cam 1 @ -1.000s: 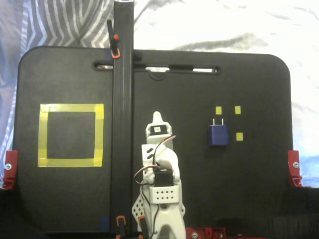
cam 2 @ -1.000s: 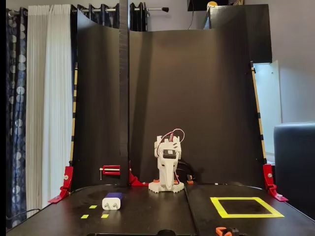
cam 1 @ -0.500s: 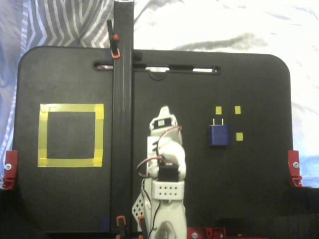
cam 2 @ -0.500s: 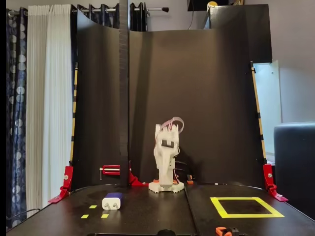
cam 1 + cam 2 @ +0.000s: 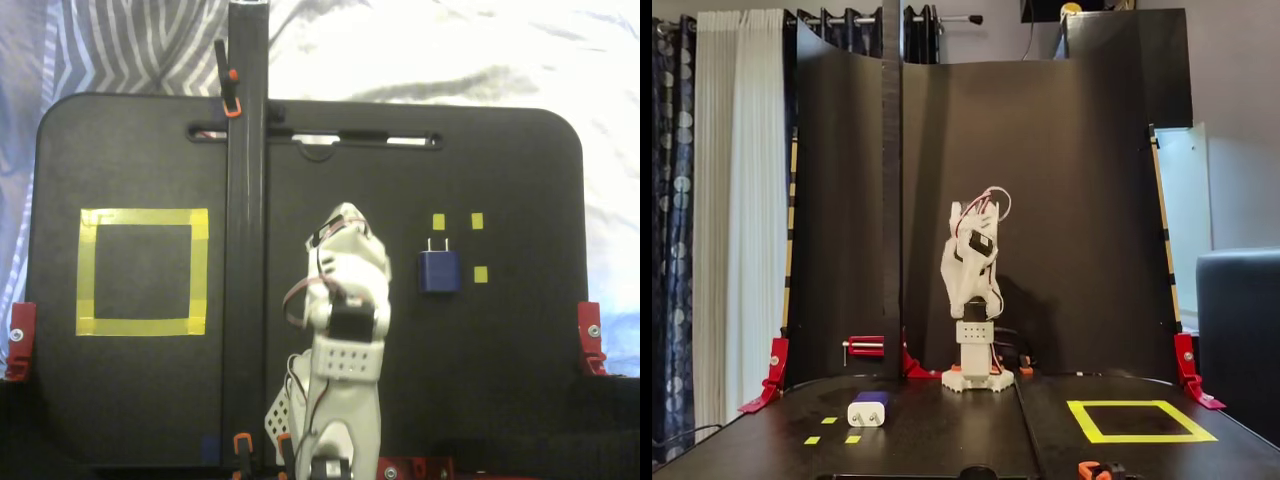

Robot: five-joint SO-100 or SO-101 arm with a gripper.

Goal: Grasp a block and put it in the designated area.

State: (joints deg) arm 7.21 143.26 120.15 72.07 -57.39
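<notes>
The dark-blue block [image 5: 439, 271] lies flat on the black board at the right of a fixed view from above, its two light prongs pointing to the far edge. In the low front fixed view the block [image 5: 869, 409] sits at the front left. The designated area, a large square of yellow tape [image 5: 142, 218], is on the board's left from above and at the right, [image 5: 1140, 438], from the front. My white arm stands raised at the middle. The gripper [image 5: 343, 216] [image 5: 958, 214] is high above the board, well apart from the block, and its jaws cannot be made out.
A tall black post [image 5: 247, 200] rises behind, on the block's side of the arm. Three tiny yellow tape squares [image 5: 477, 221] surround the block. Red clamps [image 5: 590, 336] hold the board's side edges. A black backdrop [image 5: 1060, 200] closes off the rear.
The arm has unfolded and risen from its low folded pose, leaning slightly toward the block's side. The block has not moved.
</notes>
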